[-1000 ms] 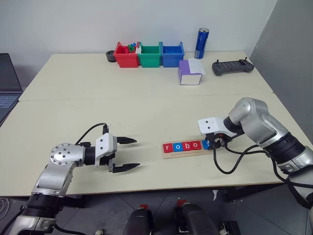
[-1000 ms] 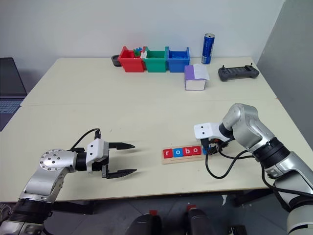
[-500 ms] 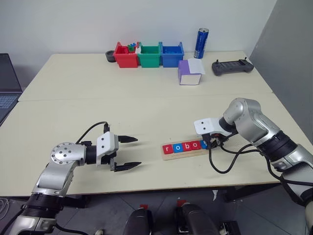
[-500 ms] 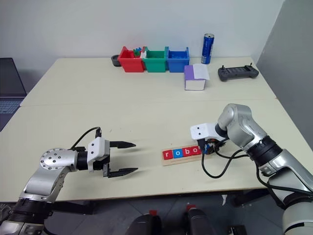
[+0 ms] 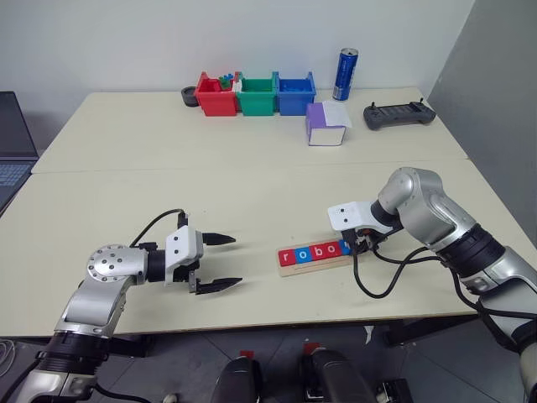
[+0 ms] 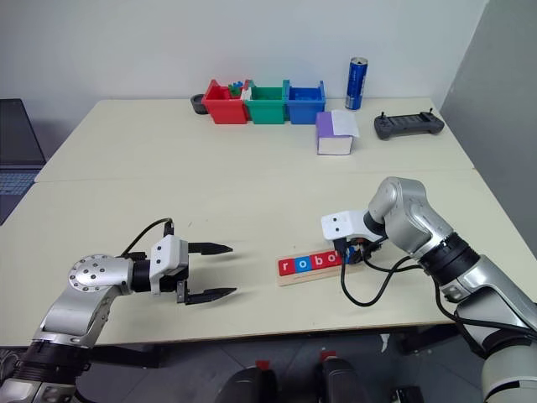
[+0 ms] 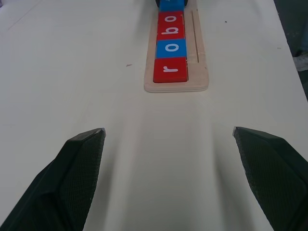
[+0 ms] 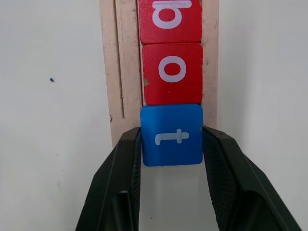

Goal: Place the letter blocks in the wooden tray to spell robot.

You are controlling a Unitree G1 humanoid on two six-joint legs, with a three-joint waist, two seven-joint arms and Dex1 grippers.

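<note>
The jaws of the right gripper are clamped on the blue "t" block at the wooden tray's end, against the red "o" block; the left gripper is held wide apart over the counter. If released askew, the "t" could be left overhanging the tray's end or tipped off.

My arms: silver alu shells, black joints, white wrist blocks, black cables, black textured fingers w/ pointed tips.

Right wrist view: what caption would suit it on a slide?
Two black fingers hold a blue t tile against the red o tile on the wooden tray.
</note>
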